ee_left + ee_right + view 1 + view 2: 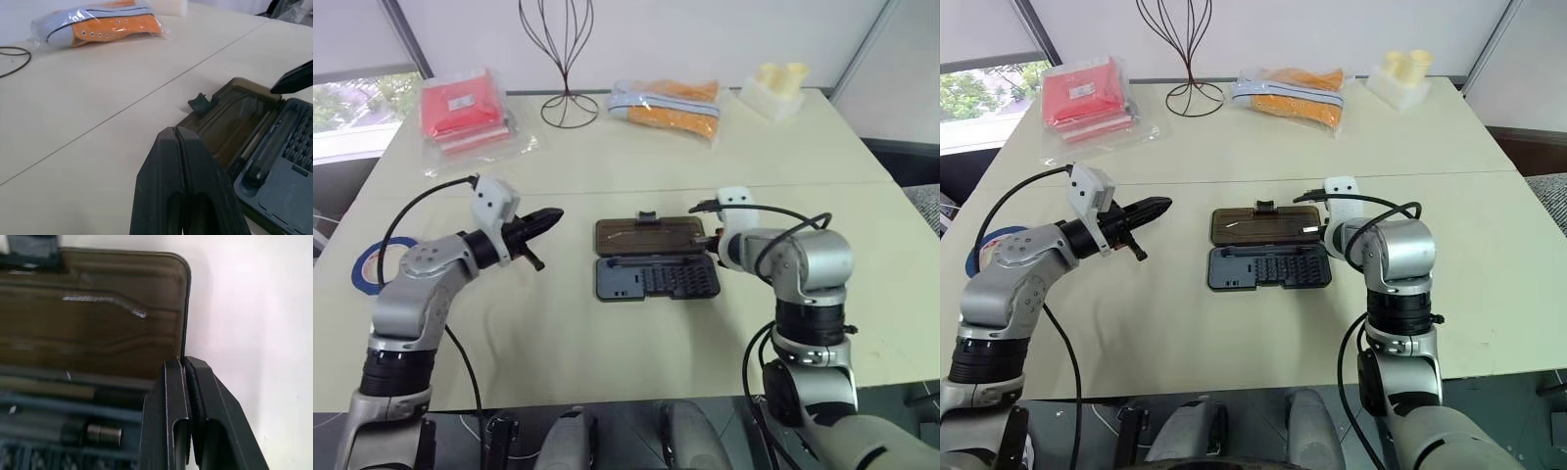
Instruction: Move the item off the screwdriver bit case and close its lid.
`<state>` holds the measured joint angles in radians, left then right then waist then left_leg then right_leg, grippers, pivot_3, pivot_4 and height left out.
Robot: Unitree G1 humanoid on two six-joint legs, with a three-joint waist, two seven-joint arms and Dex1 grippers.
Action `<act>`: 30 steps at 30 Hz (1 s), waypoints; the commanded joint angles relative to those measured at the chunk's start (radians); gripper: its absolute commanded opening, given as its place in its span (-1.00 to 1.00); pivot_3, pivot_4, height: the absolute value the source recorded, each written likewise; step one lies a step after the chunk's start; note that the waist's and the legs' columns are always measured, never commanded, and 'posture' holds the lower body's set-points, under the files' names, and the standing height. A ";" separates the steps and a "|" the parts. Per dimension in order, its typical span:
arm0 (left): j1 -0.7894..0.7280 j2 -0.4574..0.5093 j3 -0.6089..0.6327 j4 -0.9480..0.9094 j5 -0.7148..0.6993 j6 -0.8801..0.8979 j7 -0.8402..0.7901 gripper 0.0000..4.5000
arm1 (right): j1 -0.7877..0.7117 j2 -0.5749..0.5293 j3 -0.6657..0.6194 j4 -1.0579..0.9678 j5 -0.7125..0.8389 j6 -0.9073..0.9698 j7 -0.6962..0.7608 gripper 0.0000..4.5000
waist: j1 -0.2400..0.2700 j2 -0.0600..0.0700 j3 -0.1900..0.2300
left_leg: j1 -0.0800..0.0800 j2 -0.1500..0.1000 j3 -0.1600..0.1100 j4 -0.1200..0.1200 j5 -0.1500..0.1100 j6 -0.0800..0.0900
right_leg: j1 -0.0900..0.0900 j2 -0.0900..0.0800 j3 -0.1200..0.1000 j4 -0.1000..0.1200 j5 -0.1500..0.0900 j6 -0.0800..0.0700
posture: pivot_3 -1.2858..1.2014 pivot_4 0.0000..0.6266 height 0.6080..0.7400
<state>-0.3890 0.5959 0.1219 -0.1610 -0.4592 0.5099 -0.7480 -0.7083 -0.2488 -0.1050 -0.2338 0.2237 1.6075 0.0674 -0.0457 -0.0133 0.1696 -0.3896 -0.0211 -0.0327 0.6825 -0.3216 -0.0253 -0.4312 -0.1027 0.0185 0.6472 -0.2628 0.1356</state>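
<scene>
Left eye view: the flat rectangular screwdriver bit case (658, 278), its dark blue-grey plastic tray lined with small bits, lies open at the middle of the pale table (607, 166), its translucent smoky-brown hinged lid (649, 236) folded flat on the far side of the tray with the small black latch tab (647, 216) pointing away from the robot. The right gripper (185, 363), fingers pressed together on nothing that can be made out, sits at the right end of the case, its tips at the lid's corner near the hinge line. The left gripper (551, 215), fingers likewise shut and empty, hovers level just left of the case, apart from it. No loose item can be seen resting on the case, so the step in hand is judged to be closing the lid: a clean job would mean getting the closed tips under the lid's outer edge, swinging it over the tray along the hinge, and pressing near the latch tab while the other gripper steadies the tray against sliding. Beyond the case: one black wire stand (570, 59), one red packet in clear plastic (465, 106), one bagged orange-and-white shoe (668, 103), one pale yellow block (775, 88); to its left, one blue tape roll (374, 262). Two grippers, one case.
</scene>
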 commanded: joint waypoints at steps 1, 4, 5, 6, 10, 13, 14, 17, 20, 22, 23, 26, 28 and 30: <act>-0.015 0.003 0.002 -0.013 0.005 -0.023 -0.005 -1.00 | 0.011 -0.003 0.008 -0.061 0.063 0.007 0.013 -0.97 | 0.000 0.000 0.000 | 0.000 0.000 0.000 0.000 0.000 0.000 | 0.000 0.000 0.000 0.000 0.000 0.000 | 0.03 -0.52 1.00; -0.020 0.002 -0.003 -0.005 0.008 -0.026 -0.010 -1.00 | 0.015 0.001 0.005 -0.066 0.081 0.007 -0.003 -0.97 | 0.001 0.000 0.000 | 0.000 0.000 0.000 0.000 0.000 0.000 | 0.000 0.000 0.000 0.000 0.000 0.000 | 0.03 -0.52 1.00; -0.022 0.000 -0.005 -0.003 0.009 -0.027 -0.012 -1.00 | 0.015 0.003 0.004 -0.064 0.085 0.007 -0.009 -0.97 | 0.001 0.000 0.000 | 0.000 0.000 0.000 0.000 0.000 0.000 | 0.000 0.000 0.000 0.000 0.000 0.000 | 0.03 -0.52 1.00; -0.024 -0.001 -0.007 -0.002 0.010 -0.027 -0.012 -1.00 | 0.016 0.004 0.003 -0.062 0.089 0.007 -0.015 -0.97 | 0.001 0.000 0.000 | 0.000 0.000 0.000 0.000 0.000 0.000 | 0.000 0.000 0.000 0.000 0.000 0.000 | 0.03 -0.52 1.00; -0.028 -0.001 -0.009 0.000 0.011 -0.029 -0.015 -1.00 | 0.017 0.003 0.000 -0.051 0.113 0.007 -0.035 -0.97 | 0.001 0.000 0.000 | 0.000 0.000 0.000 0.000 0.000 0.000 | 0.000 0.000 0.000 0.000 0.000 0.000 | 0.03 -0.52 1.00; -0.027 0.001 -0.007 0.000 0.011 -0.031 -0.016 -1.00 | 0.027 -0.011 0.003 -0.059 0.148 0.007 -0.045 -0.97 | 0.001 0.000 0.000 | 0.000 0.000 0.000 0.000 0.000 0.000 | 0.000 0.000 0.000 0.000 0.000 0.000 | 0.03 -0.52 1.00; -0.026 0.002 -0.007 0.000 0.011 -0.031 -0.016 -1.00 | 0.034 -0.019 0.005 -0.062 0.165 0.007 -0.050 -0.97 | 0.001 0.000 0.000 | 0.000 0.000 0.000 0.000 0.000 0.000 | 0.000 0.000 0.000 0.000 0.000 0.000 | 0.03 -0.52 1.00; -0.024 0.003 -0.006 -0.003 0.013 -0.031 -0.014 -1.00 | 0.065 -0.058 0.015 -0.073 0.235 0.007 -0.068 -0.97 | 0.002 0.000 0.000 | 0.000 0.000 0.000 0.000 0.000 0.000 | 0.000 0.000 0.000 0.000 0.000 0.000 | 0.03 -0.52 1.00; -0.024 0.005 -0.004 -0.002 0.014 -0.033 -0.013 -1.00 | 0.091 -0.108 0.016 -0.079 0.322 0.007 -0.096 -0.97 | 0.004 0.000 0.000 | 0.000 0.000 0.000 0.000 0.000 0.000 | 0.000 0.000 0.000 0.000 0.000 0.000 | 0.03 -0.52 1.00; -0.024 0.005 -0.003 -0.001 0.014 -0.032 -0.012 -1.00 | 0.102 -0.142 0.007 -0.081 0.393 0.007 -0.128 -0.97 | 0.005 0.000 0.000 | 0.000 0.000 0.000 0.000 0.000 0.000 | 0.000 0.000 0.000 0.000 0.000 0.000 | 0.03 -0.52 1.00; -0.025 0.005 -0.002 0.000 0.014 -0.033 -0.012 -1.00 | 0.109 -0.159 0.003 -0.087 0.436 0.007 -0.145 -0.97 | 0.005 0.000 0.000 | 0.000 0.000 0.000 0.000 0.000 0.000 | 0.001 0.000 0.000 -0.001 0.000 0.000 | 0.03 -0.52 1.00; -0.026 0.004 -0.003 0.003 0.015 -0.035 -0.011 -1.00 | 0.129 -0.215 0.006 -0.104 0.582 0.007 -0.202 -0.97 | 0.006 0.000 0.000 | 0.000 0.000 0.000 0.000 0.000 0.000 | 0.001 0.000 0.000 -0.001 0.000 0.000 | 0.03 -0.52 1.00; -0.025 0.002 -0.005 0.004 0.015 -0.036 -0.011 -1.00 | 0.133 -0.251 0.014 -0.104 0.677 0.007 -0.241 -0.97 | 0.006 -0.001 0.000 | 0.000 0.000 0.000 0.000 -0.001 0.001 | 0.001 0.000 0.000 -0.001 0.000 0.000 | 0.03 -0.52 1.00; -0.026 0.001 -0.007 0.006 0.016 -0.038 -0.012 -1.00 | 0.130 -0.281 0.023 -0.100 0.757 0.007 -0.276 -0.97 | 0.006 -0.001 0.000 | 0.000 0.000 0.000 0.000 -0.001 0.001 | 0.001 0.000 0.000 -0.001 0.000 0.000 | 0.03 -0.52 1.00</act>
<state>-0.3985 0.5899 0.1013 -0.1384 -0.4452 0.4921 -0.7589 -0.5841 -0.5131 -0.1008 -0.3234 0.8803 1.5962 -0.1794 -0.0400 -0.0139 0.1698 -0.3896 -0.0209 -0.0328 0.6828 -0.3223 -0.0240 -0.4305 -0.1030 0.0186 0.6461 -0.2628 0.1356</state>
